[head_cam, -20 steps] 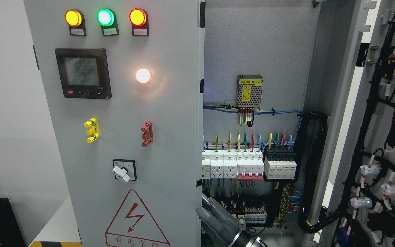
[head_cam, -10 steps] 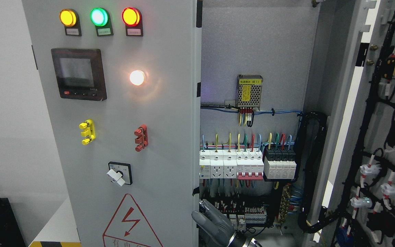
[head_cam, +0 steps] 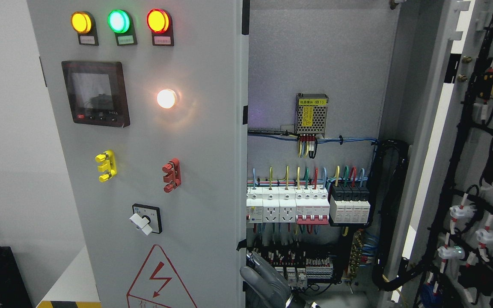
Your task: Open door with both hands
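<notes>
A: Where's the robot hand point(head_cam: 268, 282)?

B: At six o'clock, a grey hand against the free edge of the left door point(head_cam: 165, 171). Its arm's side is cropped, but it's the right hand. Fingers are at the edge; whether they grip it, I cannot tell.

A: Progress?

B: The right door point(head_cam: 477, 149), at three o'clock, stands wide open. The left door is only partly swung, and I judge that's what remains.

A: Any writing?

B: "B1" on the power supply point(head_cam: 311, 114). The warning triangle point(head_cam: 159, 278) is cropped.
</notes>
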`<state>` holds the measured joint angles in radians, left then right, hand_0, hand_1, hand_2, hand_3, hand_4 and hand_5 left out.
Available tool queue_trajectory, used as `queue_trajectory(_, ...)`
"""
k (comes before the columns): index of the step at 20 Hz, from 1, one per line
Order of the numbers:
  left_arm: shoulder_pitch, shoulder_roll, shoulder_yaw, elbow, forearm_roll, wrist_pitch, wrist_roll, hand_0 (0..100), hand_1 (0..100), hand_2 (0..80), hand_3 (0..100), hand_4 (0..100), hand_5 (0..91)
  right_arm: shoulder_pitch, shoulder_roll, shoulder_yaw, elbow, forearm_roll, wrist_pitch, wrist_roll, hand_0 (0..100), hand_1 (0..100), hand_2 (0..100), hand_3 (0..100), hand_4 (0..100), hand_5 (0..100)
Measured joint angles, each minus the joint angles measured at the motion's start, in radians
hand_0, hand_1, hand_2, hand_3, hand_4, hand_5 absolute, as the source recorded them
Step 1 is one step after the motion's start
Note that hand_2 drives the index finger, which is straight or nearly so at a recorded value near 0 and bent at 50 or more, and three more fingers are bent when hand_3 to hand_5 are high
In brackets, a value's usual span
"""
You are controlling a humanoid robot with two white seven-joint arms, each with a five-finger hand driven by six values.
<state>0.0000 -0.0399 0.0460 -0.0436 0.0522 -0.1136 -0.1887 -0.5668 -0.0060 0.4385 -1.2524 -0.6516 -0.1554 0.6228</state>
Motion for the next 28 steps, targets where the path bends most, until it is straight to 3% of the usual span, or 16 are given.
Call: queue_trajectory(28,0.000,0.000,0.000,0.000,0.000,0.001,0.003,12,39,0.0,0,0,0.0,0.064,-0.044,0.072,-0.146,-0.026,0.093,0.034,12,39,0,0,0,0)
